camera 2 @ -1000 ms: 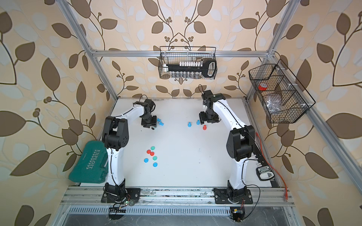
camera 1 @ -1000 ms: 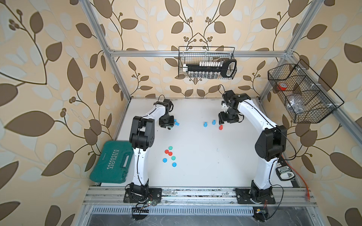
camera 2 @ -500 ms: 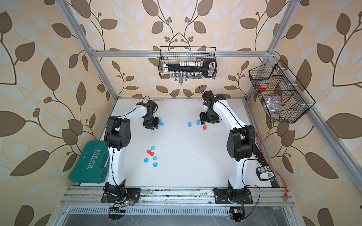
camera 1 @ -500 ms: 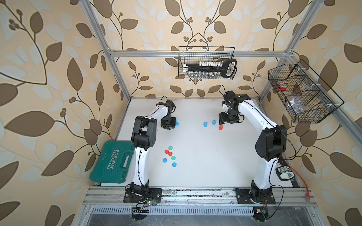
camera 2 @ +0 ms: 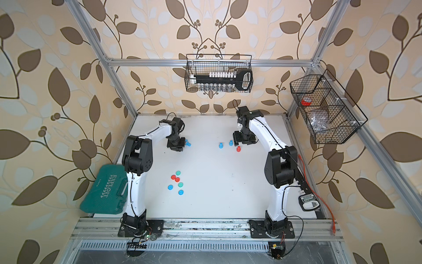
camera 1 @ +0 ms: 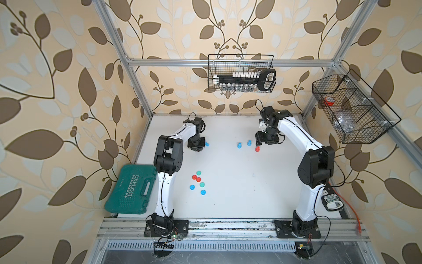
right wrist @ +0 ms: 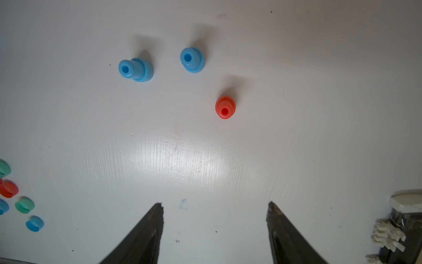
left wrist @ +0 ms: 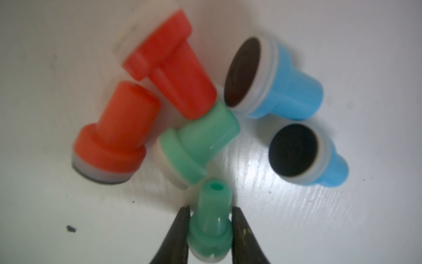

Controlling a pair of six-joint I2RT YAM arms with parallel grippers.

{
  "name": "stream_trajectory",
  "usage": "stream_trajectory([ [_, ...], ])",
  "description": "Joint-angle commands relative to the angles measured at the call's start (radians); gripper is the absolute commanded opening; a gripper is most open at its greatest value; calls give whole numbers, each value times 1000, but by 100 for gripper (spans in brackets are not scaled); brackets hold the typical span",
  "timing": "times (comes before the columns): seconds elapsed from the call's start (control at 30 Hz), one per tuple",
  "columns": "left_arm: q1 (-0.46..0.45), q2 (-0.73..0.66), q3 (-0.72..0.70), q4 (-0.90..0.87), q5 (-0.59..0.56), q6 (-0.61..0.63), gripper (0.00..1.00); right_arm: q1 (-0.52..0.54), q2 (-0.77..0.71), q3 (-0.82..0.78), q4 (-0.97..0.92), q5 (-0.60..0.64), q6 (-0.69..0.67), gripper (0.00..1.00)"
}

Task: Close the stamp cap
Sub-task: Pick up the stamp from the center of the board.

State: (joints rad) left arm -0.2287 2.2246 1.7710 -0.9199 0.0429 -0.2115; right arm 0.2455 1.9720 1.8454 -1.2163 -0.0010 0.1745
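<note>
Left pincer (left wrist: 211, 208) clamps a green stamp (left wrist: 211, 230) on both sides; right pincer (right wrist: 215, 203) stands wide open, empty, above the tabletop (right wrist: 205, 160).

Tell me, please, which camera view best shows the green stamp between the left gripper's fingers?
The left wrist view: the green stamp fills the foreground between the left gripper's fingers. In both top views the left arm hides it; the right wrist view misses it.
</note>
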Motion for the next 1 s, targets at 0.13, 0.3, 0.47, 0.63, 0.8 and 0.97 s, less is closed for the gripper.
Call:
stream_trajectory([
  [0.13, -14, -69, -18, -37, -7, 6, 20, -5, -44, 7, -15, -55, -4, 68],
  [0.3, -97, -317, -234, 40, 10, 17, 20, 0, -131, -62, 36, -352, 13, 68],
  [0.47, -270, -613, -456, 67, 38, 39, 21, 62, -199, -179, 78, -595, 37, 65],
  [0.63, -377, -895, -612, 78, 105, 21, 22, 127, -213, -247, 120, -777, 49, 58],
  [0.8, -414, -1079, -718, 58, 99, 14, 24, 197, -196, -230, 121, -831, 45, 54],
  [0.97, -465, -1108, -712, 34, 92, 26, 24, 332, -147, -195, 133, -862, 57, 51],
])
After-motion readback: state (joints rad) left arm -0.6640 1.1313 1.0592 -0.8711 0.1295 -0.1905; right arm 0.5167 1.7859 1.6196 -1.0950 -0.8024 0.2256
